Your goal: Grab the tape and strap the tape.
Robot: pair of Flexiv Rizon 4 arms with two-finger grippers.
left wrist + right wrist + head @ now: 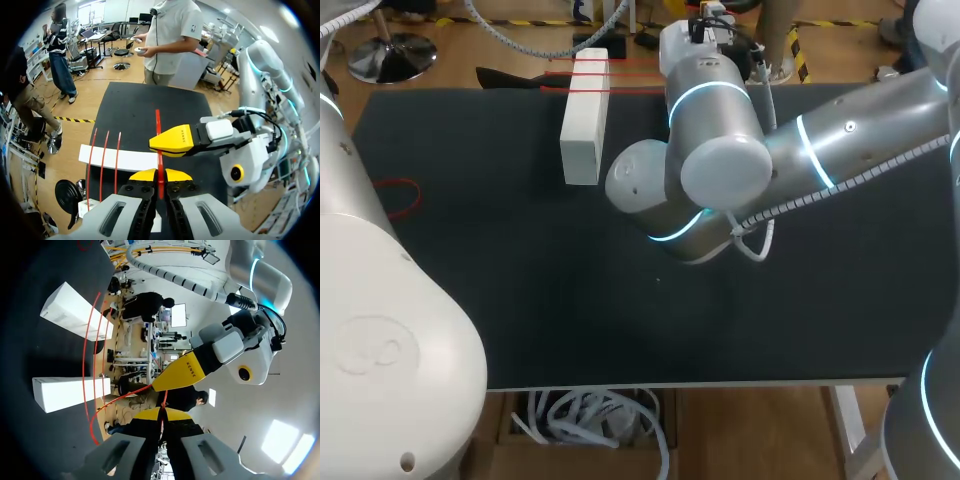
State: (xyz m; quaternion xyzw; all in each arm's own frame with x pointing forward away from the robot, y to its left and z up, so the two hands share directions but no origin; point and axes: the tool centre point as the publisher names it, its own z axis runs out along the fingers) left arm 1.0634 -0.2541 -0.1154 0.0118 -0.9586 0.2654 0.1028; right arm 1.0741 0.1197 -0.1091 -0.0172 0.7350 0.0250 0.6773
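- Our left gripper (160, 175) has its yellow tips pressed together on the red tape (157, 122), and a strand runs ahead from between them.
- Our right gripper (162, 413) pinches the tape too, close beside the left.
- Beyond them, tape bands loop round the white box (135, 160) on the table (135, 105).
- We judge this to be the strapping step. Next we should draw the strand taut over the box without letting it slip.

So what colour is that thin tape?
The tape is red, clearest in the left wrist view.

Silver right arm (865, 125), cyan light rings (814, 152), ribbed white cable (848, 181), yellow-tipped fingers (144, 175)
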